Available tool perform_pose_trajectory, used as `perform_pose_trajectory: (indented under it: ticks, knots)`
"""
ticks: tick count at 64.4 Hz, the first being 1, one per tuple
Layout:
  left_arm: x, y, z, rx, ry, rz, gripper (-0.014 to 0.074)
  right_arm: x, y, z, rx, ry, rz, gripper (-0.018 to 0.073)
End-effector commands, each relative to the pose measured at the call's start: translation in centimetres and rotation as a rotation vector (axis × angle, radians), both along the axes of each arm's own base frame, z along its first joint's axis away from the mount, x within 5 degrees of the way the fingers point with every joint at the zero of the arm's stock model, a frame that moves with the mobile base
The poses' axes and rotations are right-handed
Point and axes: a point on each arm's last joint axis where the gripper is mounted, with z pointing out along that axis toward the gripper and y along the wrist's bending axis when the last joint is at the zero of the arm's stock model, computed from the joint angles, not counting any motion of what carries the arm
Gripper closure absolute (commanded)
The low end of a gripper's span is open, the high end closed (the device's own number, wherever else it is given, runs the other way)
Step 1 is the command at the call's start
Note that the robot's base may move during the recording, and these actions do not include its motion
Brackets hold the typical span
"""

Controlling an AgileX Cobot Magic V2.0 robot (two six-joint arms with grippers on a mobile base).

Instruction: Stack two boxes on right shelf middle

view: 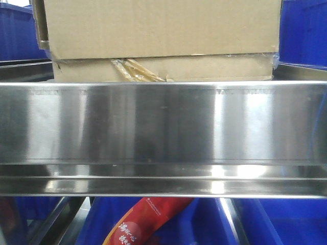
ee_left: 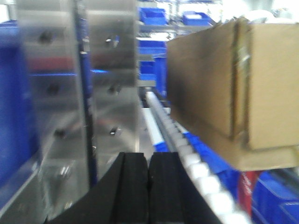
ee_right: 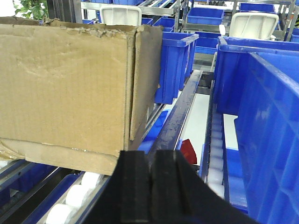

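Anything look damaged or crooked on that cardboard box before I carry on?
Yes. In the front view the cardboard box has a loose bottom flap that is torn, with crumpled tape hanging loose. The right wrist view shows a ragged top edge. Both grippers are shut, holding nothing.

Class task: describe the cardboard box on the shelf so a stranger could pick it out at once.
Start at the wide steel shelf rail across the front view. The cardboard box sits directly above it, with blue bins at either side. It is the only brown thing there, with a torn flap along its bottom edge.
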Motion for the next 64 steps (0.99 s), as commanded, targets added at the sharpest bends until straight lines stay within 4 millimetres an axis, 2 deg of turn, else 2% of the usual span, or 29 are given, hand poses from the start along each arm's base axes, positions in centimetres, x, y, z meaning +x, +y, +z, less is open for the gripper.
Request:
perform_pose_trajectory:
  ticks: [1,4,7,10,64]
  knots:
    - [-0.1,0.1,-1.8,-0.012,-0.051,0.018,0.0708,-0.1,-0.1,0.2,0.000,-0.032,-0.008,0.0712]
    - [-0.1,0.2,-2.8,-0.013,-0.074,0.026,0.0708,-0.1,-0.1,0.2,0.000,-0.032,-0.008,0.0712]
    - [-0.2,0.2,-2.5,-0.015,-0.112,0.026,0.0708,-0.1,-0.1,0.2,0.000,-0.032,-0.008,0.0712]
    - [-0.1,0.2,-3.3,-0.010,-0.022,0.026,0.0708,-0.1,-0.1,0.2,0.000,-0.032,-0.008,0.0712]
    - [-0.1,0.2,-3.4,-0.010,-0.009,0.026,0.0708,0.0,-0.1,0.3,-0.002,-0.040,-0.010,0.0712]
